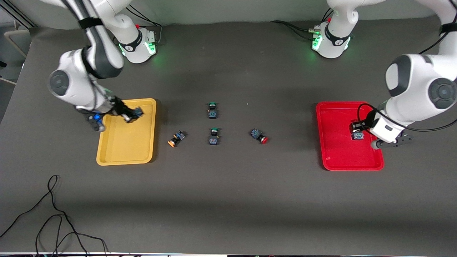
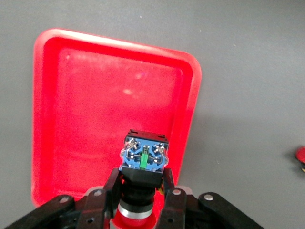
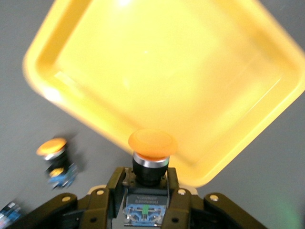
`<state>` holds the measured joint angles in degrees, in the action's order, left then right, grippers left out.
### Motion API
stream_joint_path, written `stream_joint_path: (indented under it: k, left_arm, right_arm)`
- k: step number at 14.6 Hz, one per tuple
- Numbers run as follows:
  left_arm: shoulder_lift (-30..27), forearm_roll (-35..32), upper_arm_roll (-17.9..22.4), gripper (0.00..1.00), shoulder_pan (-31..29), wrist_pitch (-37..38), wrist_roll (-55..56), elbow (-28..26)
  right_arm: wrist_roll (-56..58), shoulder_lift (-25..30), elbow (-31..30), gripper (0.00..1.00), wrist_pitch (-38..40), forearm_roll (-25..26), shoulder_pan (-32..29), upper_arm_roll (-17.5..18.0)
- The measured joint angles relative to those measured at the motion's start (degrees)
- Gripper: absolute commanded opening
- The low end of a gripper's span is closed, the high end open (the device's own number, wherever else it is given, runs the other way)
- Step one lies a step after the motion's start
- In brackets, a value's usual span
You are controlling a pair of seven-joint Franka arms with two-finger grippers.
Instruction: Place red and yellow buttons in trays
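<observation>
My right gripper [image 1: 132, 115] is shut on an orange-yellow-capped button [image 3: 152, 143] and holds it over the yellow tray [image 1: 125, 150], near the tray's edge in the right wrist view [image 3: 167, 71]. My left gripper [image 1: 357, 132] is shut on a red-capped button [image 2: 143, 157] and holds it over the red tray [image 1: 339, 153], which takes up the left and middle of the left wrist view [image 2: 95, 95]. A second orange-yellow button [image 1: 176, 139] lies on the table beside the yellow tray. A second red button [image 1: 259, 136] lies on the table between the trays.
Two green-capped buttons [image 1: 212, 110] [image 1: 214, 136] lie mid-table, one nearer the front camera than the other. A black cable [image 1: 53, 214] loops on the table near the front edge at the right arm's end.
</observation>
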<state>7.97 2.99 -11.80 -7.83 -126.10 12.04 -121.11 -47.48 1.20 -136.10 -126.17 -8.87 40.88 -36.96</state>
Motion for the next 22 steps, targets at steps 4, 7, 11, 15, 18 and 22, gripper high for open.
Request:
stream_joint_path:
  k: [4, 7, 11, 15, 18, 22]
  left_arm:
    - [6.89, -2.11, -0.87, 0.01, 0.47, -22.31, 0.0, -11.34]
    - [11.63, -3.45, -0.7, 0.67, 0.4, -27.27, 0.0, -12.21]
    - [10.77, -5.1, -0.69, 1.0, 0.39, -25.17, 0.0, -10.79]
    - [4.41, -5.28, -1.03, 1.0, 0.45, -1.76, 0.0, -0.38]
    - [1.56, -5.11, -1.64, 1.0, 2.13, 10.53, 0.94, 9.32]
    - [2.77, -4.93, -2.01, 1.0, 11.21, 10.05, 11.48, 12.9]
  right_arm:
    - [5.83, -3.01, -3.88, 0.31, -5.04, 0.0, -0.04, -4.24]
    - [5.83, -7.51, -5.79, 0.32, -9.6, -0.13, 1.01, -3.65]
    - [8.81, -11.13, -5.8, 1.0, -11.04, -3.23, 1.33, -3.47]
    - [10.89, -12.14, -5.65, 1.0, -11.04, -5.66, 1.31, -3.57]
    - [10.89, -11.51, -4.21, 1.0, -10.27, -5.97, 1.36, -3.56]
    - [7.01, -9.96, 7.07, 1.0, -1.18, -6.24, 1.89, -2.97]
